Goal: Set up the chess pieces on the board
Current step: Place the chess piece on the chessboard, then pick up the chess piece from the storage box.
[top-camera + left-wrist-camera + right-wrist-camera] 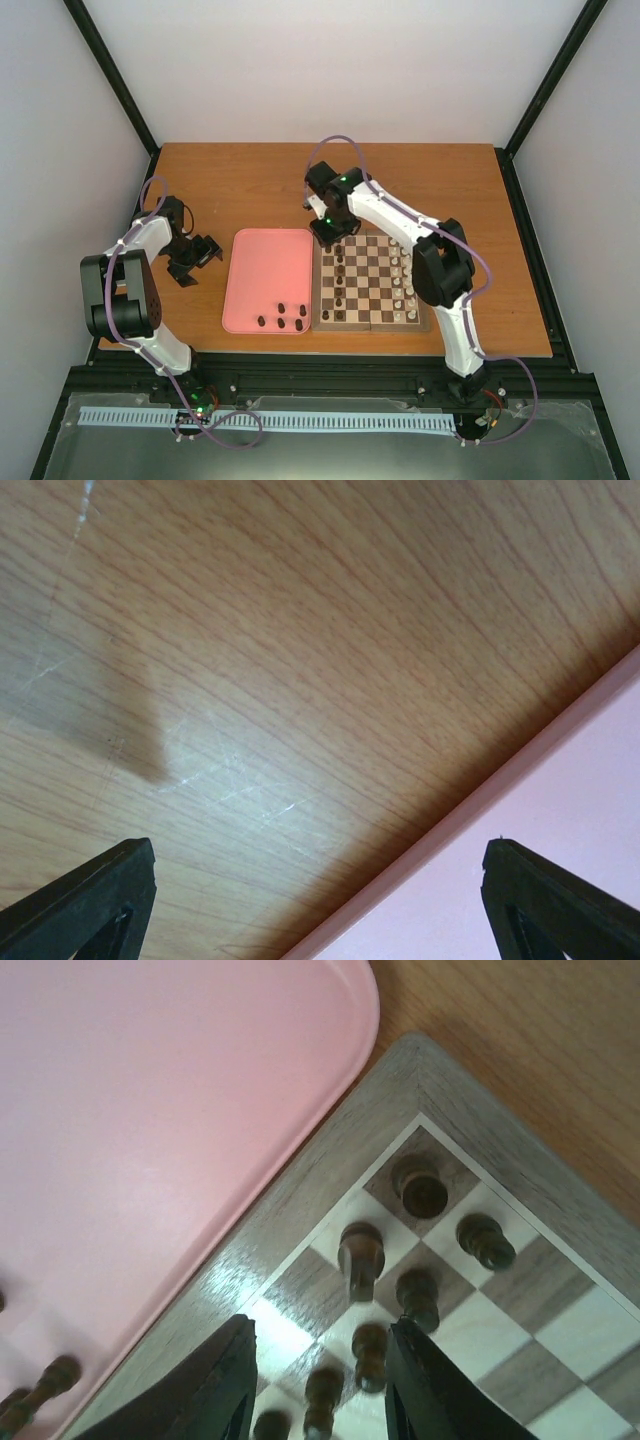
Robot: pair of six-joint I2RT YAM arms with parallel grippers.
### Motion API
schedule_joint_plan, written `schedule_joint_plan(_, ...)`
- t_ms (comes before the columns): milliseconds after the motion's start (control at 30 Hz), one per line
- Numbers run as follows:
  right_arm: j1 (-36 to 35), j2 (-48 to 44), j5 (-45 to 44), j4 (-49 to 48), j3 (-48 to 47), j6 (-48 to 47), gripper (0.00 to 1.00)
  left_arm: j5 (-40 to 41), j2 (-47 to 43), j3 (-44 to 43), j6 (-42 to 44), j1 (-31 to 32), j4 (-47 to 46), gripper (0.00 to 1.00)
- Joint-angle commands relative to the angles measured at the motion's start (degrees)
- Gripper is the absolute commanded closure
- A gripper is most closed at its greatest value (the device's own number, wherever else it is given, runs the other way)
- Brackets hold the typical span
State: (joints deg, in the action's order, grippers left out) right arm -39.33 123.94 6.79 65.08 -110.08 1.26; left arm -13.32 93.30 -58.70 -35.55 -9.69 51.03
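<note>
Nearest me, at the tray's (266, 265) near edge, five dark chess pieces (282, 310) lie or stand loose on the pink; the board (370, 326) sits just right of the tray, their edges touching or almost so. More dark ones stand in lines down the board's left side, and white pieces (408, 285) line its right side. Further off, the left gripper (193, 258) hangs low over the tabletop (250, 180) just left of the tray; from its wrist its fingers (90, 900) are spread wide with nothing between them, bare wood under one and the tray's rim under the other. At the board's far left corner the right gripper (330, 232) points down over the dark rows; from its wrist the fingers (225, 1380) stand partly spread, a couple of small dark men in the gap below them, the one by the right finger close to it; I cannot see that either is pinched. A dark piece stands on the corner square (420, 1192) itself, with others on the squares around it.
</note>
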Motion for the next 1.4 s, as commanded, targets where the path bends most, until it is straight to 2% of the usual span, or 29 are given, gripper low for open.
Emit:
schedule_joint_plan(0,-2.2,-6.5,-1.8,2.5,-1.8,1.5,0.64,0.0,0.5,-1.9,0.8,-0.3,0.1,0.00)
schedule_joint_plan(300,-16.2,-3.3,3.9,3.3,-4.4,2.4,0.55,-0.3,0.4,-2.2,0.7,-0.3,0.1,0.00)
schedule_joint_plan(500,-20.7,1.5,6.5,1.3,-4.2,2.6,0.54,-0.6,0.0,-1.9,0.6,-0.3,0.1,0.00)
schedule_joint_plan(867,-21.7,5.9,6.7,2.3,-3.4,3.3,0.54,-0.6,-0.6,-1.9,0.6,-0.3,0.1,0.00)
schedule_joint_plan(1367,-21.7,7.9,7.3,3.0,-3.1,3.4,0.60,-0.6,-0.5,-1.3,0.7,-0.3,-0.1,0.00)
